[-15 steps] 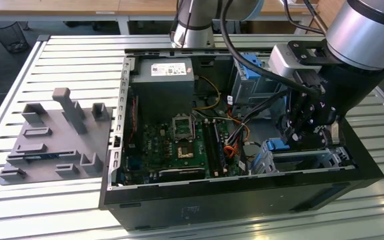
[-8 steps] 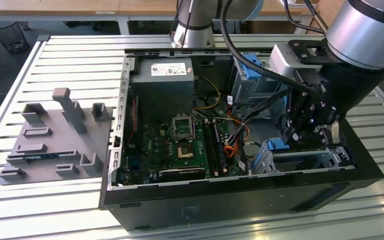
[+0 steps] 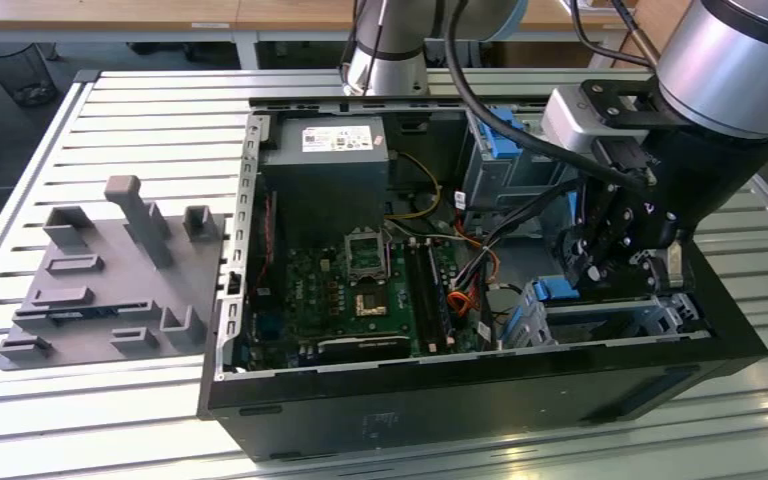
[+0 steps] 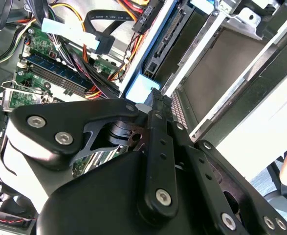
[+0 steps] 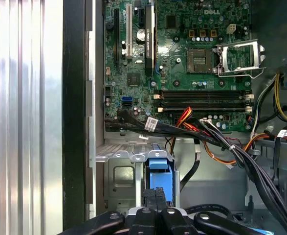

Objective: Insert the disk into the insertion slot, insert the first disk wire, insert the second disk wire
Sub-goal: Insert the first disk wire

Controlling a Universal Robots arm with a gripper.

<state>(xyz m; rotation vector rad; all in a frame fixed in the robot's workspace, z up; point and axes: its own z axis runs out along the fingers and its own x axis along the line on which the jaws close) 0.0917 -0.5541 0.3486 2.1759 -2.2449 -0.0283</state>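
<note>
Sitting lengthwise in insertion slot (image 5: 118,174) (edge-on): disk (image 5: 160,178).

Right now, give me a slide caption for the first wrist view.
Gripper at the blue-framed silver hard drive, beside the perforated silver sheet-metal drive cage, green motherboard beyond.

Robotics lab or workshop.
Robot arm (image 3: 738,60) over a slatted aluminium table (image 3: 144,110); opened desktop computer (image 3: 464,400) and grey fixture block (image 3: 104,290) on it; wooden desks (image 3: 144,12), wire waste bin (image 3: 17,72) (floor-standing) behind.

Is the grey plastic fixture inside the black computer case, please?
No, the grey plastic fixture rests on the slatted metal table, outside the black case.
</note>
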